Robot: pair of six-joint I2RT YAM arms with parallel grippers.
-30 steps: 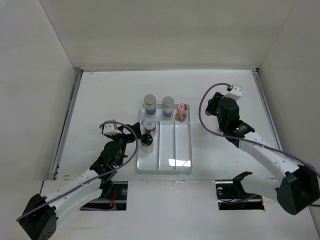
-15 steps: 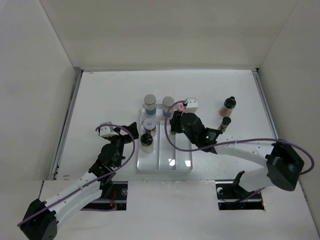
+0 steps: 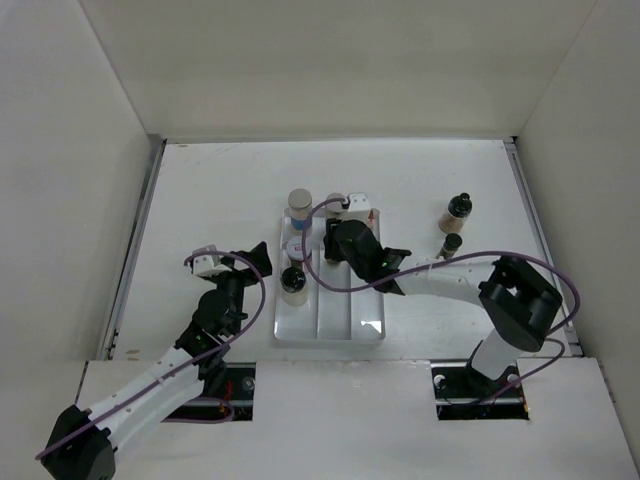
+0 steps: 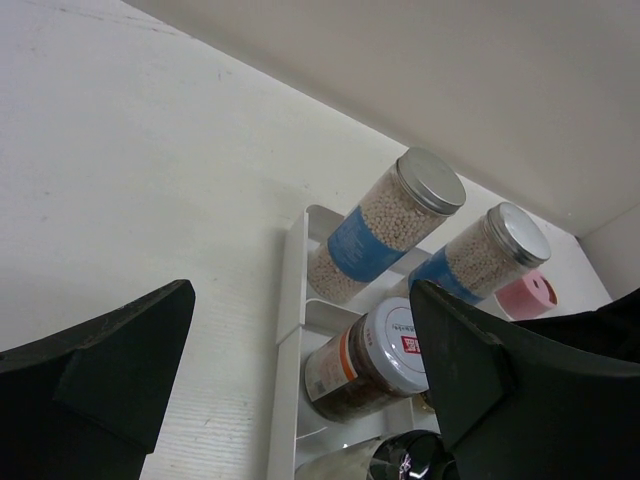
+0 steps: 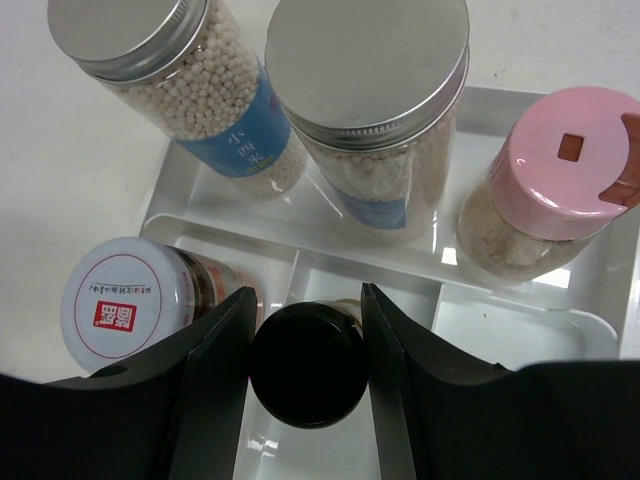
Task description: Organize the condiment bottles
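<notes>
We see the right tool [image 5: 307, 295] drawn in narrow on a black-capped bottle [image 5: 307, 377], one finger against each side of its cap. It holds the bottle over the middle lane of the white tray [image 5: 520, 330], just on the near side of the back row. We cannot tell whether the bottle's base touches the tray floor.

The back row holds a first grey-lidded jar [image 5: 130, 30] with a blue label, a second grey-lidded jar [image 5: 367, 60] beside it, and a pink-capped bottle [image 5: 565, 160] at the right end. A white-lidded jar [image 5: 125, 300] with a red mark stands in the left lane, just beside the held bottle. From above, we see another dark-capped bottle [image 3: 293, 282] nearer in that left lane.

Two small spare bottles [image 3: 459, 207] [image 3: 451, 243] stand on the bare surface [image 3: 200, 190], well to the right of the tray.

The left tool [image 3: 255, 258] is spread wide and holds nothing, just left of the tray.
</notes>
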